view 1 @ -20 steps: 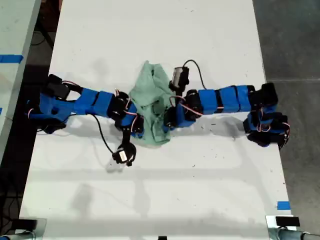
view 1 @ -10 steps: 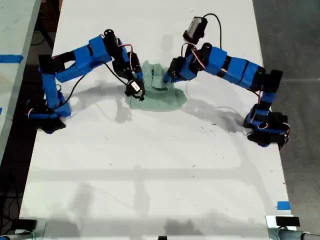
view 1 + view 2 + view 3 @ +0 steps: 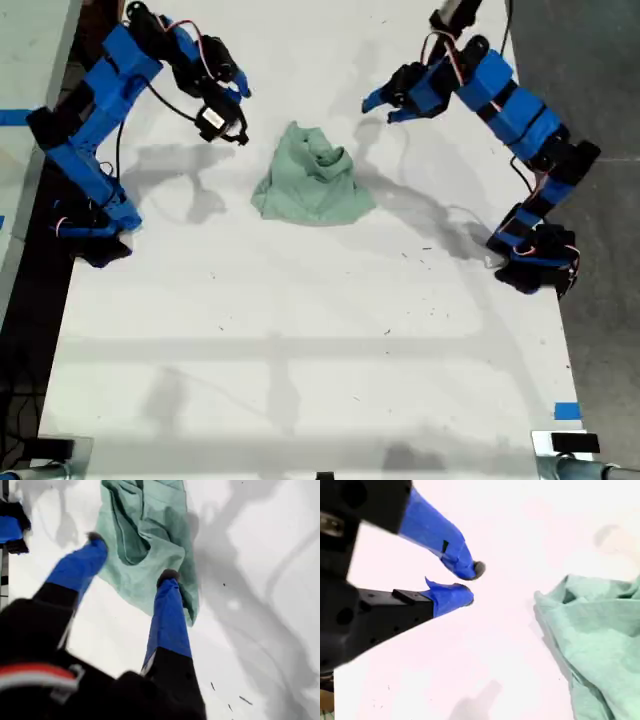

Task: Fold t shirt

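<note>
A crumpled mint-green t shirt [image 3: 312, 186] lies on the white table [image 3: 300, 350]. My first gripper [image 3: 385, 103], raised toward the exterior view's right, hangs spread apart above it. My second gripper [image 3: 470, 582], beside it, is slightly parted, holding nothing.

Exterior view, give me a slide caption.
Two blue arms raised over a crumpled t shirt on the white table.
</note>
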### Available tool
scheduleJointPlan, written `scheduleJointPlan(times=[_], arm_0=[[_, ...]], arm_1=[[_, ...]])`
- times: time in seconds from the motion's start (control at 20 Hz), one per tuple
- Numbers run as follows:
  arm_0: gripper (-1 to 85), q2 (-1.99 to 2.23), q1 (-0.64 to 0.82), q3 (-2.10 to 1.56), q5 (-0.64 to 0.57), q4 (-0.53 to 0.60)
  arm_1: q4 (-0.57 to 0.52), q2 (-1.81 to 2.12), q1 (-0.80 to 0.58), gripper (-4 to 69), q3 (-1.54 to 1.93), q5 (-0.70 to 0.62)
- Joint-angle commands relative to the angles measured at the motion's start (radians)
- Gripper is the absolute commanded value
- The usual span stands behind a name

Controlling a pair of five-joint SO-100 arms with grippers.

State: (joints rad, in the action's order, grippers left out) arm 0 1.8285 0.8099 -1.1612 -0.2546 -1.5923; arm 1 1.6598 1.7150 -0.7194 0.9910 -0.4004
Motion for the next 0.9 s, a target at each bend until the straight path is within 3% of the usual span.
scheduleJointPlan(times=[0.0, 0.15, 0.3, 0.5, 0.7, 0.8, 0.85], arm_0=[[-0.1, 0.36, -0.011, -0.06, -0.037, -0.008], [-0.1, 0.653, -0.288, -0.255, 0.021, -0.002], [-0.1, 0.894, -0.546, -0.6, 0.11, 0.087], [-0.1, 1.175, -0.687, -1.186, 0.201, 0.314], [-0.1, 1.643, -0.834, -1.683, 0.313, 0.451], [0.0, 1.761, -0.894, -1.773, 0.284, 0.515], [0.0, 1.779, -0.908, -1.816, 0.265, 0.545]], arm_1=[[0.058, 0.296, 0.06, -0.2, 0.078, 0.002], [0.072, 0.607, 0.229, -0.2, 0.313, 0.032], [0.067, 0.854, 0.393, -0.2, 0.604, 0.114], [-0.041, 1.163, 0.537, -0.2, 1.06, 0.209], [-0.058, 1.557, 0.663, -0.2, 1.456, 0.305], [0.009, 1.804, 0.695, -0.2, 1.663, 0.344], [0.0, 1.787, 0.724, -0.2, 1.675, 0.302]])
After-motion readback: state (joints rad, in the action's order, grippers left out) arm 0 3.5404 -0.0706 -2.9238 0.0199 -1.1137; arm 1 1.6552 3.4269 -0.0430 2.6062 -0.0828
